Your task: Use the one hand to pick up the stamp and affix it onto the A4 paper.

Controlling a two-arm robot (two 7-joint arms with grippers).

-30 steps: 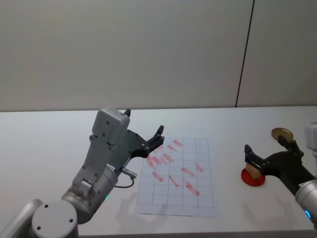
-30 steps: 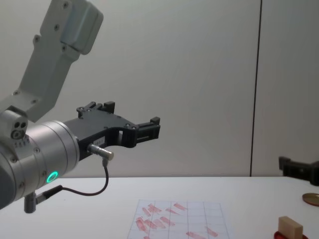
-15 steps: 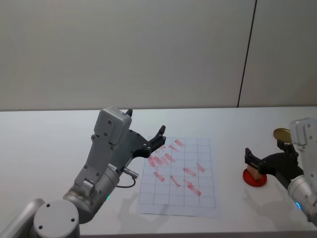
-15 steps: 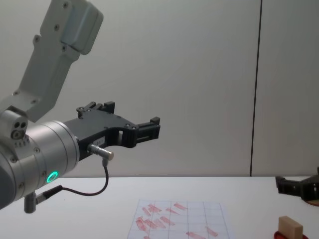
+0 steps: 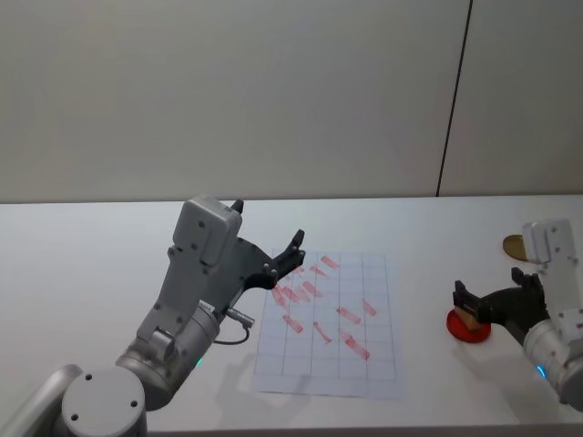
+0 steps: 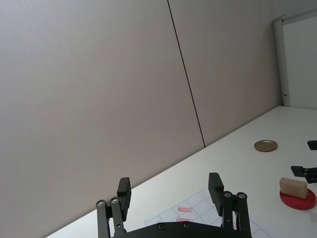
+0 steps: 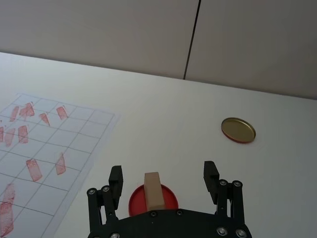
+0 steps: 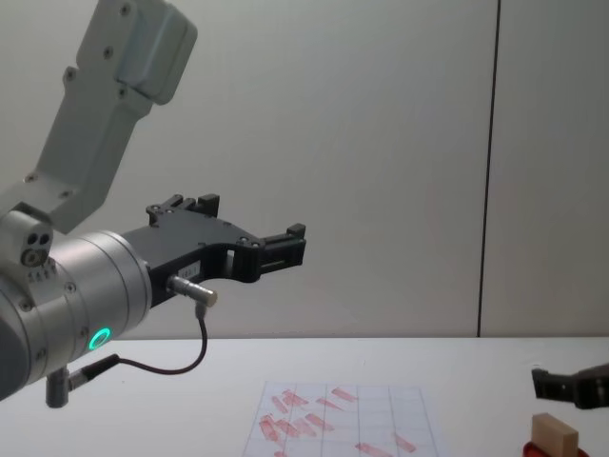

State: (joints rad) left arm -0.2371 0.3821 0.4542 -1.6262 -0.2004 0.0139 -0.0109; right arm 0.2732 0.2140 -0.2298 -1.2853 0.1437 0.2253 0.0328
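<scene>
One stamp (image 7: 153,189), judged light and rigid, stands at the parted right gripper (image 7: 163,171); clamp its broad sides; left gripper (image 6: 169,184), parted, hangs over mid desk (image 5: 91,255).

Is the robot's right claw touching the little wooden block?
Apart. In the right wrist view the right gripper is open, and the stamp stands between its fingers with bare table showing on both sides.
</scene>
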